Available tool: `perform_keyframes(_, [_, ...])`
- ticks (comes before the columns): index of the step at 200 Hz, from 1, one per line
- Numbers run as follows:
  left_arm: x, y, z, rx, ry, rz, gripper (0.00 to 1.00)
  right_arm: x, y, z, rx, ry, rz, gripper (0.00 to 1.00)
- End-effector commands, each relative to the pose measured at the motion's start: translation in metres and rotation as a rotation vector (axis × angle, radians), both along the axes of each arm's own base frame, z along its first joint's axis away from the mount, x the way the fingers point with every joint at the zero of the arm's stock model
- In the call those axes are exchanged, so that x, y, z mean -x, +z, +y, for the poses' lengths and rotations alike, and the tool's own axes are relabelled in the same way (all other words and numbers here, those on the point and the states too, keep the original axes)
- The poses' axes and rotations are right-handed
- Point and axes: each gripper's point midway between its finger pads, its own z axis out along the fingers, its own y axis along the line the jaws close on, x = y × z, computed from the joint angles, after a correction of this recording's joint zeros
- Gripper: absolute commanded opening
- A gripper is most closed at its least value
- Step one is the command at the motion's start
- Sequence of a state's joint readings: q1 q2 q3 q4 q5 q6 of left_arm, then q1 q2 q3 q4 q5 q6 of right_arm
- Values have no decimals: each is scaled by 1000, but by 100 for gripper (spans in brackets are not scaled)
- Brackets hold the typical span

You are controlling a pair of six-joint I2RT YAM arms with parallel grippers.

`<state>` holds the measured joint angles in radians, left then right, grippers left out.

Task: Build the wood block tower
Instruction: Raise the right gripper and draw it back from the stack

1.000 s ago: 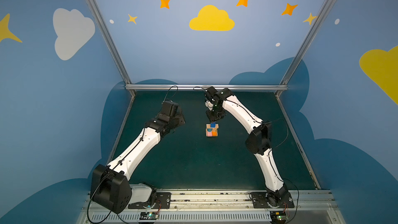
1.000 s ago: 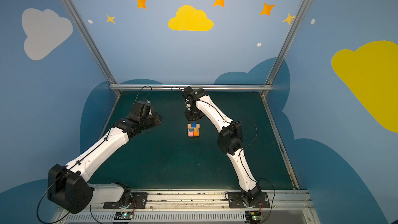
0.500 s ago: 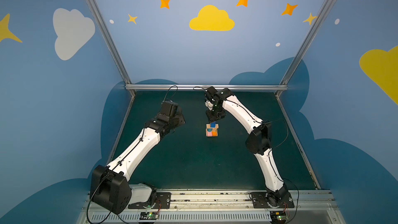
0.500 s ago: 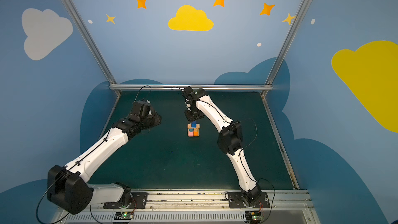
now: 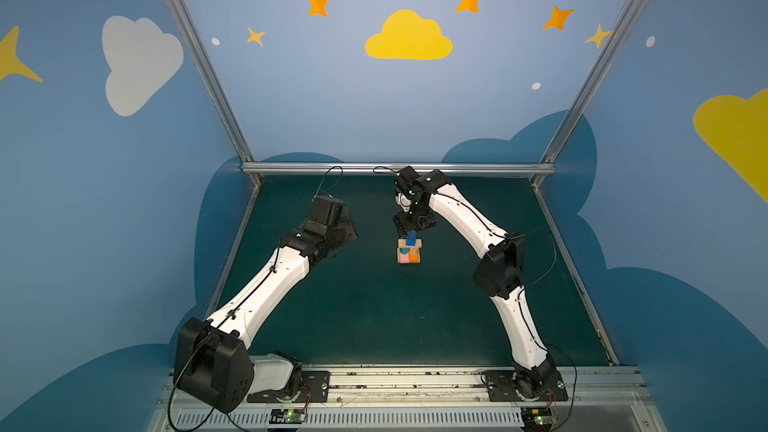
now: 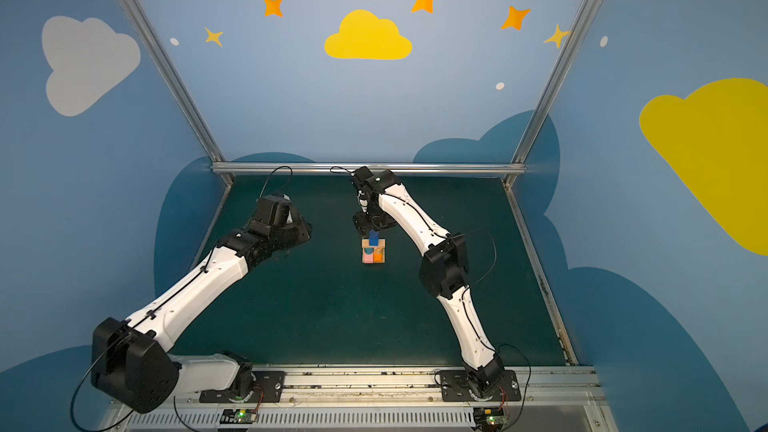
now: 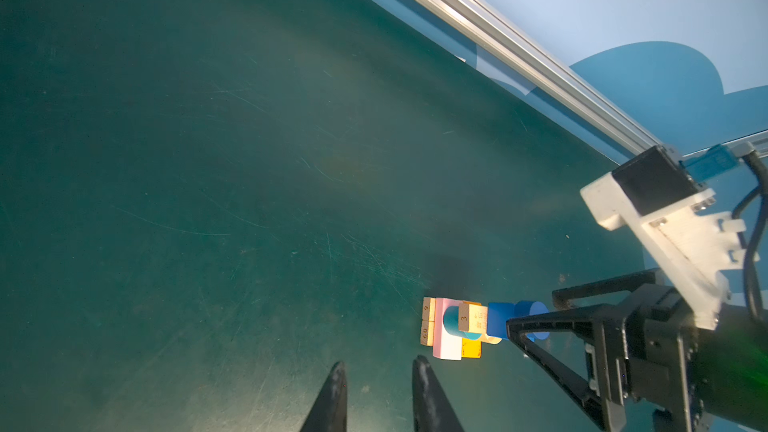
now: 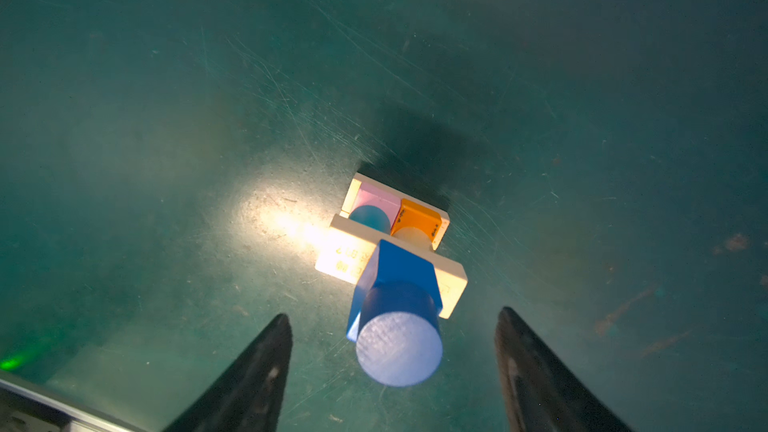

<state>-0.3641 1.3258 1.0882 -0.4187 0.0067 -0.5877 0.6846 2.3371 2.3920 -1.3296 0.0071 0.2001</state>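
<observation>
The wood block tower (image 5: 409,252) (image 6: 373,253) stands mid-mat. Tan bars lie at its base, with a pink bar (image 8: 376,197) and an orange bar (image 8: 417,216) on them. Above come a teal cylinder (image 8: 370,218) and a tan one, then a tan crossbar (image 8: 345,257). A blue cube (image 8: 401,263) sits on that, and a dark-blue cylinder (image 8: 399,347) (image 7: 534,310) tops it. My right gripper (image 8: 394,313) (image 5: 411,229) hangs open over the top, its fingers on either side of the cylinder and clear of it. My left gripper (image 7: 380,362) (image 5: 348,233) hovers left of the tower, slightly open and empty.
The dark green mat (image 5: 374,305) is fenced by an aluminium rail (image 5: 395,168) at the back and blue walls at the sides. The arm bases sit on the front rail (image 5: 395,384).
My right gripper's jaws have spread apart, letting go of the dark-blue cylinder, which stays on top of the tower. The left arm has barely moved.
</observation>
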Motion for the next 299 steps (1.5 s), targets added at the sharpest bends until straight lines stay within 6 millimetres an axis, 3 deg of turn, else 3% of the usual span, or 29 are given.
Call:
perform_keyframes(1, [0,0,5,-17,7,0,28,-2,17,5,-33,-3,-38,78])
perform_keyframes(49, [4,5,14,-46,31,0,30,1,33,4,-65,1,-63,82])
perform_keyframes(84, [8,10,18,-49,45,-13,36,7,45,-4,-97,-7,-89,84])
perform_keyframes(151, [21,8,26,-61,62,10,62,24,60,-42,-173,-84,-125,84])
perform_keyframes(205, [28,1,32,-75,81,18,76,38,51,-76,-255,-171,-129,84])
perform_keyframes(261, [27,-16,23,-56,56,68,76,50,41,-104,-321,-246,-141,80])
perform_keyframes(283, [26,-21,23,-57,57,80,76,54,36,-108,-368,-263,-151,69])
perform_keyframes(299, [25,-24,20,-51,50,87,76,57,28,-110,-399,-280,-146,46])
